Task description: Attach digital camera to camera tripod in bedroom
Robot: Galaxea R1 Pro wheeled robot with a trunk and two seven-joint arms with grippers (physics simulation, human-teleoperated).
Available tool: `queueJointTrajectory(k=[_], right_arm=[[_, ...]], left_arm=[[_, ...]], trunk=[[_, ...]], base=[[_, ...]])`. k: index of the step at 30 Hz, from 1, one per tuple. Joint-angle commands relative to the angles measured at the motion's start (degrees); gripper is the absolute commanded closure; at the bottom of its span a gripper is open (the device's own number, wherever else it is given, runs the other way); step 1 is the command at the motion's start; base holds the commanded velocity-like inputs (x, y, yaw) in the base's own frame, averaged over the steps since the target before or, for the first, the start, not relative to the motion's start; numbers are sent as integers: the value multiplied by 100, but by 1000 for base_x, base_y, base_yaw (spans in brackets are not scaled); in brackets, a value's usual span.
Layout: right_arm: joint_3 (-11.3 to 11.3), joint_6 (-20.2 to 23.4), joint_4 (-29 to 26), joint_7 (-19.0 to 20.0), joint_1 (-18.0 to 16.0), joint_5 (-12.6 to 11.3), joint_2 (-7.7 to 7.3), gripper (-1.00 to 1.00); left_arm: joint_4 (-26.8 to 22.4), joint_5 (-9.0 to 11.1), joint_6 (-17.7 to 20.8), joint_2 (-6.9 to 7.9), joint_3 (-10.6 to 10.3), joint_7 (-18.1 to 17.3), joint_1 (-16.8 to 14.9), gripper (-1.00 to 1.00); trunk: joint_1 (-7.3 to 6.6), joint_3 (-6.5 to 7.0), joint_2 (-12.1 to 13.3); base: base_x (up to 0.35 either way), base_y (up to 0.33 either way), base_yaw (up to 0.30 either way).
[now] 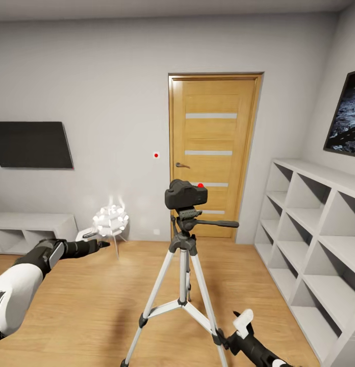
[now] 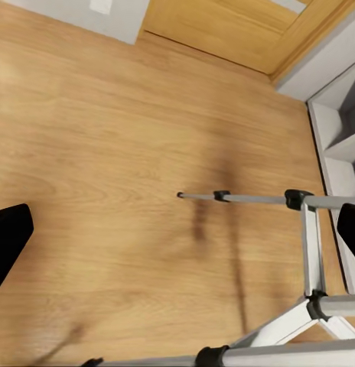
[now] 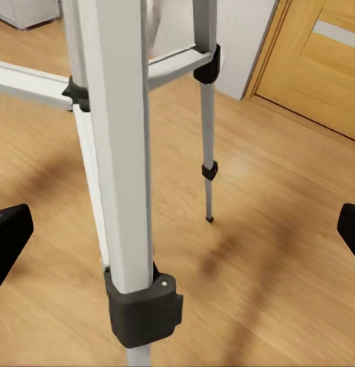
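Head view: the camera (image 1: 185, 194) sits on top of the tripod (image 1: 183, 265), mid-room, in front of the door (image 1: 214, 153). Red button faces up. I can't tell from here whether it's locked onto the head or just resting on it; the joint is dark on dark. The tripod's side handle sticks out toward the shelves (image 1: 315, 239). The tripod's feet are cut off at the bottom edge of the picture.

Left gripper (image 1: 96, 239) is out to my left, well apart from the tripod, level with its upper legs. Fingers spread wide, nothing between them. In the left wrist view I see just two dark fingertips (image 2: 9, 237) at the picture's edges, with the wood floor (image 2: 109, 153) and tripod legs in between.

Right gripper (image 1: 244, 320) is low, just beside the tripod leg nearest the shelves. It's also wide open and holds nothing. The right wrist view has that leg very close, its black clamp (image 3: 143, 306) large in frame; the leg's top and foot are both cropped. The arm itself is mostly cut off in the head view.

Also in the room: dark wall screen (image 1: 33, 145), low cabinet (image 1: 29, 232), and a white spiky lamp (image 1: 110, 220), glare-blurred and hard to make out.
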Motion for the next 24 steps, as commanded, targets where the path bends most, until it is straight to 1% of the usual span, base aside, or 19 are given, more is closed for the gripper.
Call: queueJointTrajectory(k=[1,7,8,13,14,15,17,18,21,24], right_arm=[[-9,-82,50,4,0,21,-4,-100],[-9,-378,214,5,59,21,-80,-100],[-9,-558,270,10,178,21,-172,-100],[-9,-721,292,12,395,21,-286,-100],[-9,-795,300,12,508,21,-333,-100],[-9,-923,324,12,894,21,-440,-100],[-9,-946,328,12,1077,21,-478,-100],[-9,-961,331,12,1248,21,-526,-100],[-9,-973,333,12,1465,21,-611,-100],[-9,-968,335,12,1622,21,-677,-100]], left_arm=[[12,-57,9,-2,49,-7,-1,-100],[190,-60,-88,9,49,164,-1,-100],[455,-63,-122,25,49,374,-1,-100],[705,-62,-240,95,43,668,-1,-100],[840,-63,-330,130,42,757,0,-100],[1233,-63,-555,255,36,871,18,-100],[1304,-61,-614,336,34,894,51,-100],[1349,-60,-650,418,33,909,114,-100],[1388,-59,-684,516,32,924,234,-100],[1410,-58,-701,568,29,940,385,-100]], trunk=[[2,-3,-5],[2,-3,-5],[2,-3,-5],[2,-3,-5],[2,-3,-5],[2,-3,-5],[2,-3,-5],[2,-3,-5],[2,-3,-5],[2,-3,-5]], base=[[0,0,0],[0,0,0],[0,0,0],[0,0,0],[0,0,0],[0,0,0],[0,0,0],[0,0,0],[0,0,0],[0,0,0]])
